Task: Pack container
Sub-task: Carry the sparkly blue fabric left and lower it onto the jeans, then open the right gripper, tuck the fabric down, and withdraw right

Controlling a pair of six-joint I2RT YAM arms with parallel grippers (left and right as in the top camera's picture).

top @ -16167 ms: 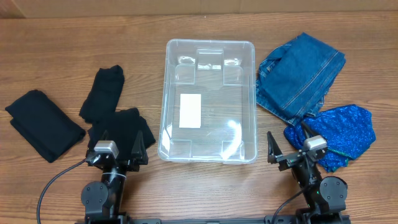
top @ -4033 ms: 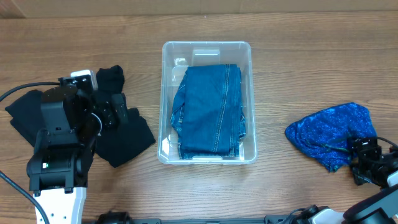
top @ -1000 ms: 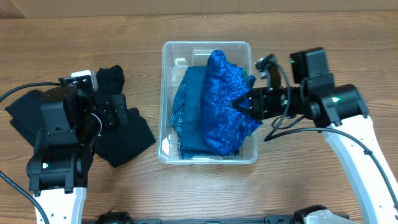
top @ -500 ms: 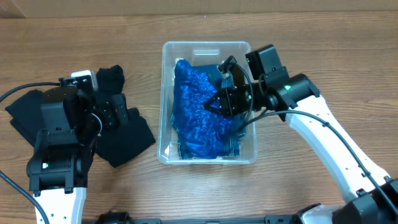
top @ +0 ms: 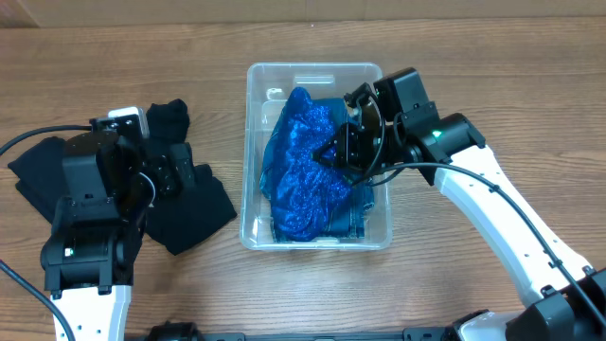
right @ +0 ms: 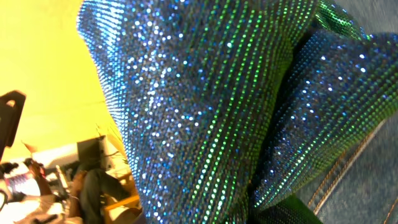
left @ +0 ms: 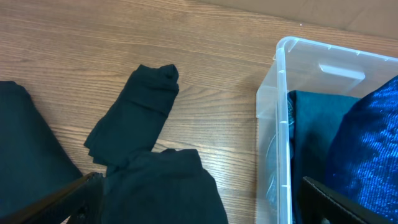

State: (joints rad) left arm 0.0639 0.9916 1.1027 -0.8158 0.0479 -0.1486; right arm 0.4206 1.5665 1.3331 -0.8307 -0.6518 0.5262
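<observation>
The container [top: 314,66] sits mid-table, its long axis running away from the robot; jeans [top: 365,210] lie flat in it, and the blue cloth [top: 303,175] is heaped on top of them along that same axis, a little toward the left wall. The right claw [top: 337,152] hangs inside the rim over the right half of the container, so the cloth lies just below it and to its left; the jaws are narrow and pinch a fold of the cloth, which peaks up to the tips; in the right wrist view the sequined cloth [right: 199,112] fills much of the picture and the jaws themselves are hidden. The right arm reaches in from the right, forearm slanting across the container's right wall, wrist turned to the left. My guess is that the next move is to let go, since the cloth is already within the walls, and then grip it again. The left claw [top: 178,169] is wide and empty, hovering over the black clothes [top: 194,204] left of the container; it is the nearer arm for those, and well apart from the blue cloth.
</observation>
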